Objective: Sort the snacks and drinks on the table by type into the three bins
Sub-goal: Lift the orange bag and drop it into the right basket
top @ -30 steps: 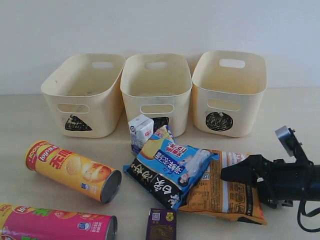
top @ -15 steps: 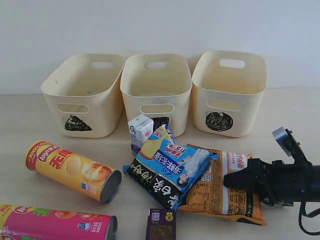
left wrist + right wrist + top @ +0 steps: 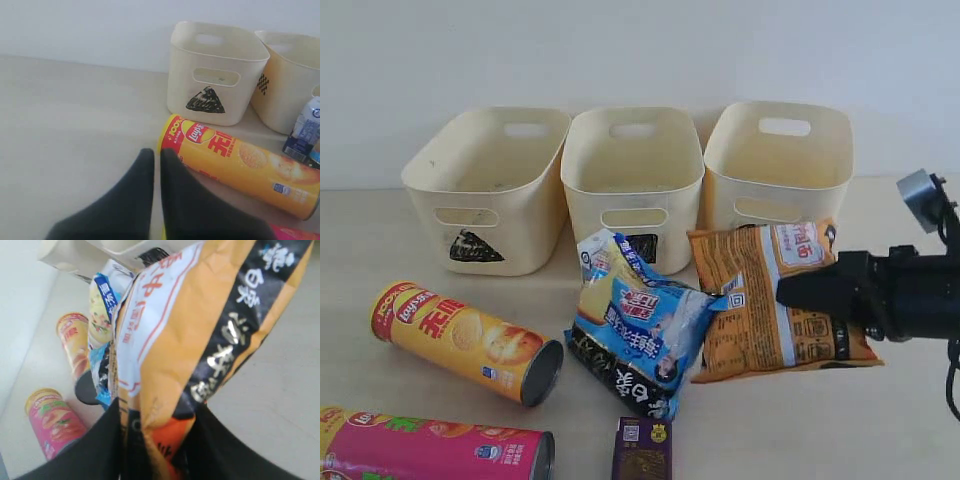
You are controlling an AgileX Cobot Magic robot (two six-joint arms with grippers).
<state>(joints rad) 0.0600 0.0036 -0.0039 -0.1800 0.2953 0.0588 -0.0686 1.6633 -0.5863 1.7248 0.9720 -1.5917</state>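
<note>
Over the pale table (image 3: pixel 380 400), the left gripper (image 3: pixel 157 155) sits pinched shut on nothing beside the yellow-orange tube (image 3: pixel 240 172). Behind, the triangle bin (image 3: pixel 485 190), square bin (image 3: pixel 632 185) and circle bin (image 3: pixel 778 185) look empty. The right gripper (image 3: pixel 798 291) clamps the orange bag (image 3: pixel 760 300) by one edge, the bag stretching leftward from the jaws, just before the circle bin.

snack bag (image 3: pixel 760 300) in right gripper (image 3: pixel 788 290) | second bag (image 3: pixel 640 330) just beside it, left of gripper | three bins (image 3: pixel 635 190) behind gripper | tubes (image 3: pixel 470 340) far left of gripper
</note>
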